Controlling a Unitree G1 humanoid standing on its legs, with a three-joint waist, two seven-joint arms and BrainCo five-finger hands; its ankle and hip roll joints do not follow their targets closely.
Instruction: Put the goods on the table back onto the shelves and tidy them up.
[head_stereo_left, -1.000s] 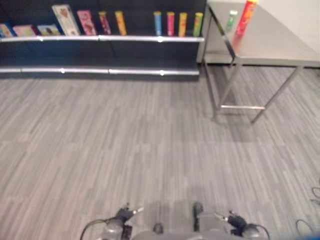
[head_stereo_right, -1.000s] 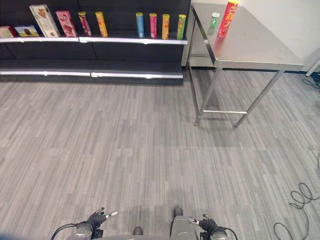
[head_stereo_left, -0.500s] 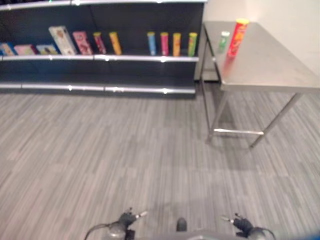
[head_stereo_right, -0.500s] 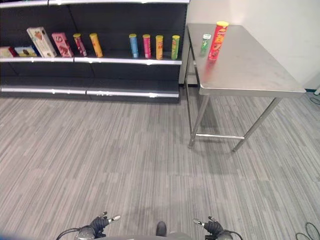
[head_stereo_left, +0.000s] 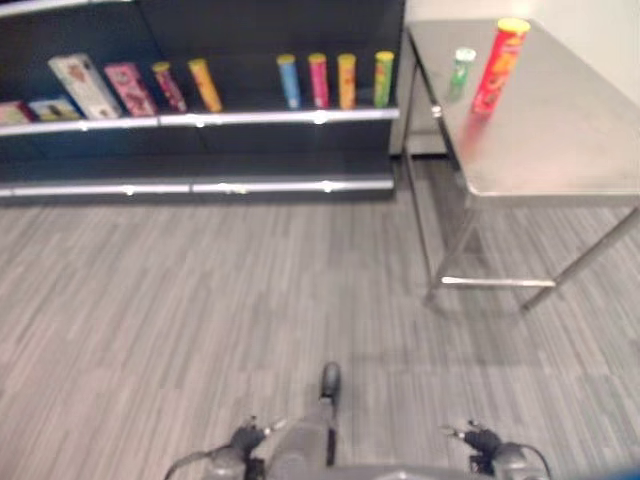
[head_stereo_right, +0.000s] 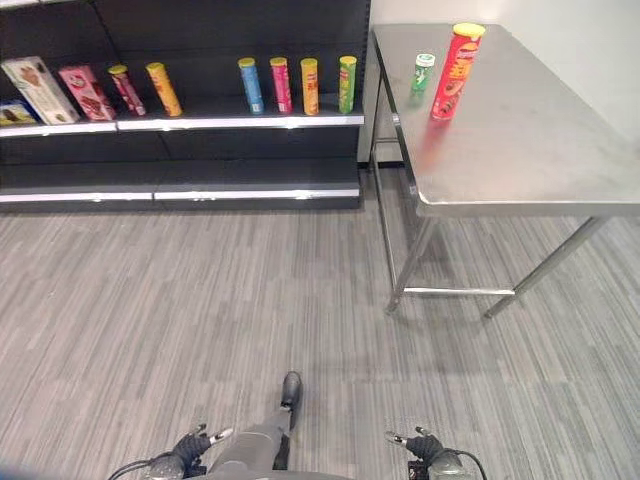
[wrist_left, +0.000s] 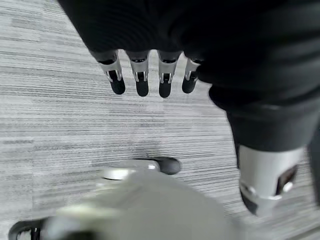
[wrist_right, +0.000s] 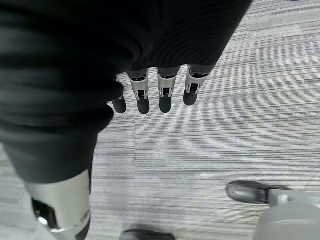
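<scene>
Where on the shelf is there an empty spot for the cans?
The shelf has a bare gap between the slanted orange can and the blue can. Beyond that it is crowded: four upright cans stand close together, and boxes line the other end.

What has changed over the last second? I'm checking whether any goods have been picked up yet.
Only the camera view has shifted; no goods moved. The red can and small green bottle stand on the steel table as before, and the shelf items are unchanged. The left hand and right hand hang open over the floor, holding nothing.
</scene>
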